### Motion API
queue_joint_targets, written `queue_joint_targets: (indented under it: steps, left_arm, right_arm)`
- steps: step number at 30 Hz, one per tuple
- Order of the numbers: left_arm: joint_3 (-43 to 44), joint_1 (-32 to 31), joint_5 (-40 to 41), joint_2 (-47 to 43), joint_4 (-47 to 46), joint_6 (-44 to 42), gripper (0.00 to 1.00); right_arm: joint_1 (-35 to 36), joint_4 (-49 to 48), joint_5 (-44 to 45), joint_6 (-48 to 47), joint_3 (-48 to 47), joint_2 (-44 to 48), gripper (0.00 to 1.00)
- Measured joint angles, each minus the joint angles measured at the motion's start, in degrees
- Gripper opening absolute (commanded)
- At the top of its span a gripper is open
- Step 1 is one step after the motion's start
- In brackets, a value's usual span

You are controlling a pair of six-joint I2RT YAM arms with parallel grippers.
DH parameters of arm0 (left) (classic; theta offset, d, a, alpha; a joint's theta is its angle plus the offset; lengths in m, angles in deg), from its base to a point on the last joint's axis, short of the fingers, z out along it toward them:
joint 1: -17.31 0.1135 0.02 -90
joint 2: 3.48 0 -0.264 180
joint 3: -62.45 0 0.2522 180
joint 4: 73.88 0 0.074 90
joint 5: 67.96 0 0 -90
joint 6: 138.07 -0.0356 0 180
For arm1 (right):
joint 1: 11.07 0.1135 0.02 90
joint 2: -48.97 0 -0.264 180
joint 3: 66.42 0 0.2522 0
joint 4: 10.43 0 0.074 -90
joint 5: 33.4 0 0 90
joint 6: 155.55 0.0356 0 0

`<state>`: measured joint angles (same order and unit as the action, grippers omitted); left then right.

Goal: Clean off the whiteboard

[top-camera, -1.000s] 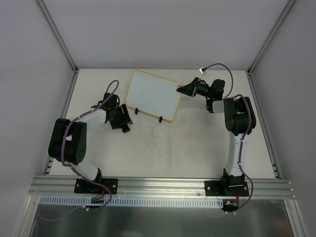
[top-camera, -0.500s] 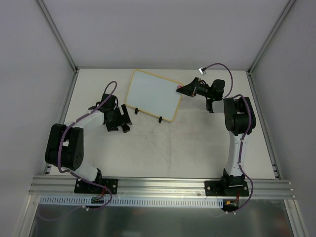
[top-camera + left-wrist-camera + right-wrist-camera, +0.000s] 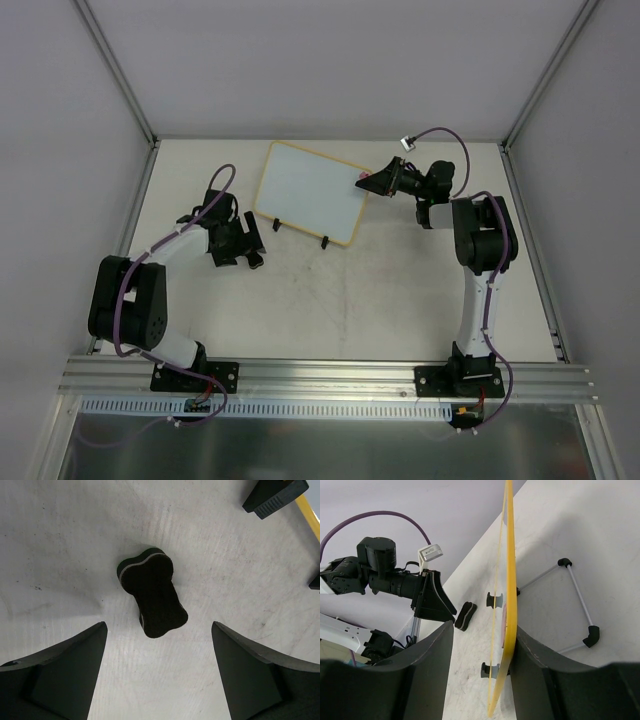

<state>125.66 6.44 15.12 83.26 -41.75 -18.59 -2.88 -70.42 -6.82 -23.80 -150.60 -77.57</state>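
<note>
- The whiteboard point(image 3: 310, 190) stands tilted at the far middle of the bench point(image 3: 400, 290) on small black feet. It looks light and stiff with a slick face, so it will likely skid or tip under wiping pressure.
- The wooden frame is the best hold. The right claw point(image 3: 376, 181) straddles its right edge, partly open, with a gap on one side.
- The left claw point(image 3: 159, 627) hangs wide over a black eraser point(image 3: 152, 592) lying loose, left of the board, with nothing in the way.
</note>
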Motion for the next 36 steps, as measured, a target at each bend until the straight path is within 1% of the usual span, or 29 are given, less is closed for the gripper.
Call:
queue_joint_targets:
  steps: [5, 12, 20, 23, 25, 28, 34, 36]
  left_arm:
    - [0.0, 0.0, 0.0, -0.26, 0.02, -0.13, 0.85]
    - [0.0, 0.0, -0.02, -0.81, 0.11, -0.26, 0.85]
    - [0.0, 0.0, -0.02, -3.04, 0.35, -0.31, 0.87]
    - [0.0, 0.0, 0.13, -5.86, 0.46, -0.28, 0.88]
    - [-0.13, 0.0, 0.61, -8.17, 0.44, -0.22, 0.88]
    - [-0.94, 0.0, 2.14, -12.44, 0.33, 0.09, 0.87]
    - [-3.23, 0.0, 4.68, -22.29, 0.24, 1.01, 0.88]
    - [-3.67, 0.0, 4.74, -25.2, 0.26, 1.16, 0.88]
  right_arm:
    - [0.0, -0.09, 0.07, 0.0, 0.0, 0.02, 0.56]
    - [-0.79, -0.15, 0.52, 0.0, 0.0, 0.02, 0.58]
    - [-6.47, -0.11, 1.77, 0.17, 0.35, 0.81, 0.62]
    - [-9.4, -0.04, 2.64, 0.17, 2.75, 3.5, 0.64]
    - [-11.08, -0.07, 3.1, 0.24, 4.42, 5.79, 0.69]
    - [-11.78, -0.17, 4.68, 0.24, 6.58, 9.22, 0.72]
    - [-10.71, -0.15, 9.64, -0.63, 19.08, 20.94, 0.77]
    - [-10.51, 0.04, 11.28, -1.22, 23.47, 25.51, 0.77]
